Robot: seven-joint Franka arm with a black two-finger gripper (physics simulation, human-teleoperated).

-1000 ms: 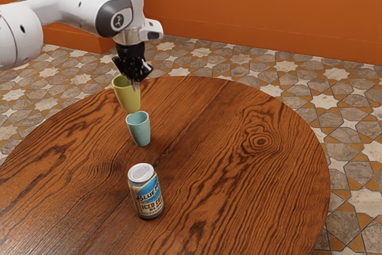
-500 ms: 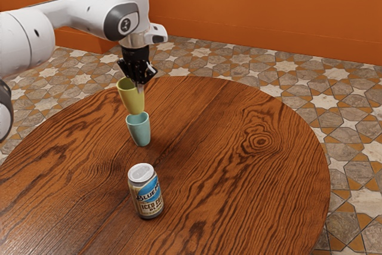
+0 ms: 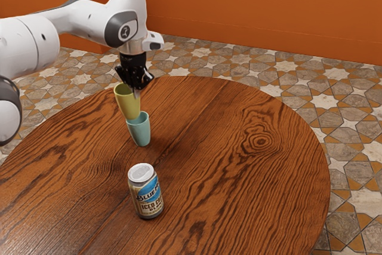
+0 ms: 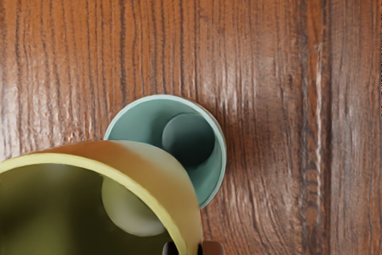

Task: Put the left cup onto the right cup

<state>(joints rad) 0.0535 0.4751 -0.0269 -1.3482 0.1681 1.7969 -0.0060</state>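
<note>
The claw [image 3: 136, 87] is clenched on one wall of the yellow cup [image 3: 127, 101], pinching its rim, and holds it tilted in the air just above the teal cup [image 3: 139, 128], which stands upright on the table [image 3: 250, 165].

The main risk is the tilt. In the wrist view the yellow cup [image 4: 71, 207] sits off to one side of the teal cup's [image 4: 185, 138] mouth. If it goes down like this, its base could catch the teal rim and knock that cup over or push it aside. A pinch on a single wall could also let the cup swing or slip. The can [image 3: 145, 190] stands well apart and looks safe.

In the exterior view the yellow base overlaps the teal rim, so contact cannot be judged. The fingertips are mostly hidden by the cup wall.
</note>
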